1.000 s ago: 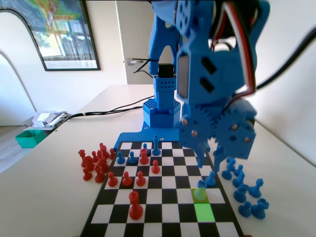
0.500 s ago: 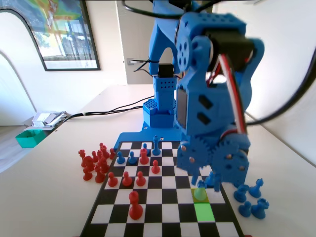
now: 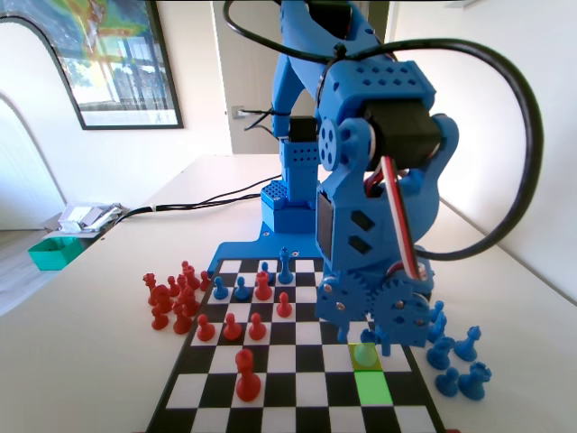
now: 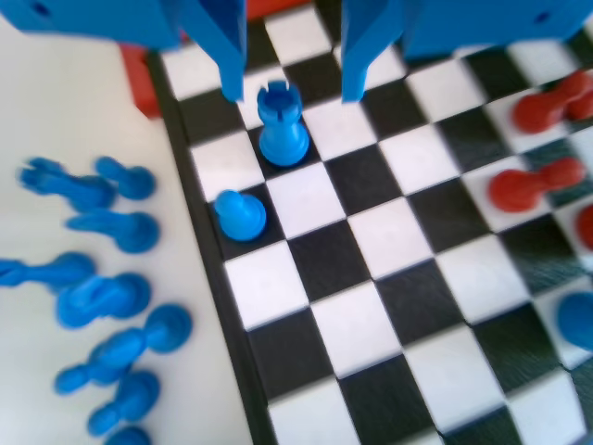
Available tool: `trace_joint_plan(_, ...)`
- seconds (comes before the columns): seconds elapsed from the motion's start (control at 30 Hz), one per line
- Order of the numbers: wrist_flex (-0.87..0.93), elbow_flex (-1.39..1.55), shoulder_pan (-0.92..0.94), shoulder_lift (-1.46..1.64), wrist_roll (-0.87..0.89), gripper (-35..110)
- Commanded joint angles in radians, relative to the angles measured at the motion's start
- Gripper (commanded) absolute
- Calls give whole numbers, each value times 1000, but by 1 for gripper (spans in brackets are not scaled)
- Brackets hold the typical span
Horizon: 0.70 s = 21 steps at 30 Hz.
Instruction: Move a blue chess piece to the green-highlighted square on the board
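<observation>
Hanging open above the black-and-white chequered board (image 3: 270, 361), the blue two-finger tool (image 4: 287, 79) is seen over a small blue plastic rook (image 3: 364, 354) (tinted pale green), placed beside the bright green square (image 3: 372, 388).

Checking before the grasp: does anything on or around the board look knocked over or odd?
Nothing looks broken. One oddity: the blue piece under the open hand has a notched tower top, unlike the round-headed pawn beside it.
</observation>
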Motion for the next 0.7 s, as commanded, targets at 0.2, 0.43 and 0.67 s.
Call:
trace_joint_plan(0.2, -26, 21, -40, 32, -2, 15)
trace_joint_plan(0.43, -40, 28, -44, 17, 3, 15)
trace_joint_plan(0.67, -64, 44, -41, 9, -5, 14)
